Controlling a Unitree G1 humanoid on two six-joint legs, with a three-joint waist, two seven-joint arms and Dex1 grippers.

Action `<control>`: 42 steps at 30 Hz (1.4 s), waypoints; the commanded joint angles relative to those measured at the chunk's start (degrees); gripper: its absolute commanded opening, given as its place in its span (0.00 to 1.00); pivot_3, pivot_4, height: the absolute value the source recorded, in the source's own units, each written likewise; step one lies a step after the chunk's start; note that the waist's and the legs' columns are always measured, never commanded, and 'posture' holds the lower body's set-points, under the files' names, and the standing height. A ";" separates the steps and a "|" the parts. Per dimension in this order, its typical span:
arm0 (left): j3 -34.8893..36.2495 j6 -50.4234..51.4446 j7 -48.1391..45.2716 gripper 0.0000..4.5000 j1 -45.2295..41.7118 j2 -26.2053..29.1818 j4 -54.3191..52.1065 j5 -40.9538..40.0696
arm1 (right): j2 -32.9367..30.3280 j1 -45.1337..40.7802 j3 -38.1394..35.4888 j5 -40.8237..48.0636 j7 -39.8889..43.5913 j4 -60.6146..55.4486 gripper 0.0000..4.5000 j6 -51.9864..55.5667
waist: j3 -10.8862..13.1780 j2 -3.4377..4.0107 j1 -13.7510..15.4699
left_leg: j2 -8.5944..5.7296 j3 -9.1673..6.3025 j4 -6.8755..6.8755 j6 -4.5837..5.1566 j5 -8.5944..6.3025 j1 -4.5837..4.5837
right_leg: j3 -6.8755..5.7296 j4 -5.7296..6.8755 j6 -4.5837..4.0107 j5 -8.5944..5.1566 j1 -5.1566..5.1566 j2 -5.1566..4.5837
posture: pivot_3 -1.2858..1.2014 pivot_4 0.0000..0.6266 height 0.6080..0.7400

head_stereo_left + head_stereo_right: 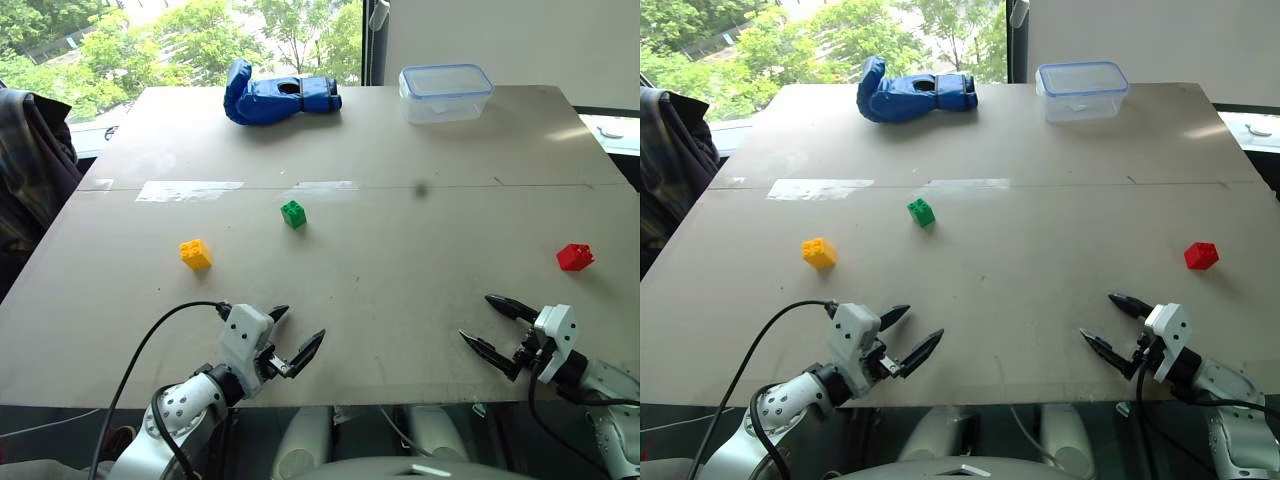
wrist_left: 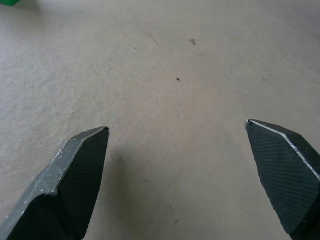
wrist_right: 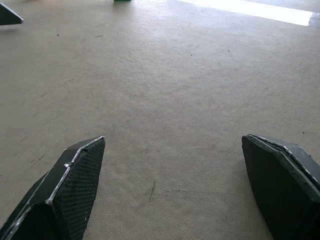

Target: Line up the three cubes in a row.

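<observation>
Three studded cubes lie apart on the tan table (image 1: 400,280). The yellow cube (image 1: 195,254) is at the left, the green cube (image 1: 293,214) sits near the middle a little farther back, and the red cube (image 1: 575,257) is far to the right. My left gripper (image 1: 297,334) hovers open at the near edge, below the yellow and green cubes, holding nothing. At the near right my right gripper (image 1: 487,323) is also open and empty, well short of the red cube. A corner of the green cube (image 2: 9,2) shows in the left wrist view.
A blue glove (image 1: 275,95) lies at the back of the table, left of centre. A clear plastic box (image 1: 445,92) stands at the back right. Strips of tape (image 1: 190,190) run across the table's seam. Dark cloth (image 1: 30,170) hangs beside the left edge.
</observation>
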 commanded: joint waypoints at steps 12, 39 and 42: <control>1.33 -3.22 -4.11 0.99 0.29 -0.33 0.29 -0.30 | 0.20 -0.06 0.09 -0.25 0.37 1.59 1.00 -2.94 | -0.01 -0.01 0.00 | 0.00 0.00 0.00 0.01 0.00 0.00 | -0.01 -0.02 0.00 0.00 0.01 0.00 | 0.52 0.24 1.00; -7.76 9.20 -20.53 0.99 -32.95 6.43 2.14 -7.69 | 4.65 2.88 -15.62 1.09 -23.25 0.75 1.00 2.81 | -0.13 0.25 0.15 | -0.09 -0.01 0.00 0.01 0.00 -0.02 | -0.06 -0.02 0.01 0.01 0.02 0.05 | 0.52 0.24 1.00; -8.50 13.18 -22.66 0.99 -38.80 6.06 1.80 -11.83 | 4.72 0.45 -18.19 -0.06 -27.74 4.09 1.00 3.15 | -0.12 0.25 -0.30 | -0.08 -0.01 -0.03 0.01 0.00 -0.05 | -0.02 -0.02 0.01 0.01 -0.02 0.06 | 0.52 0.24 1.00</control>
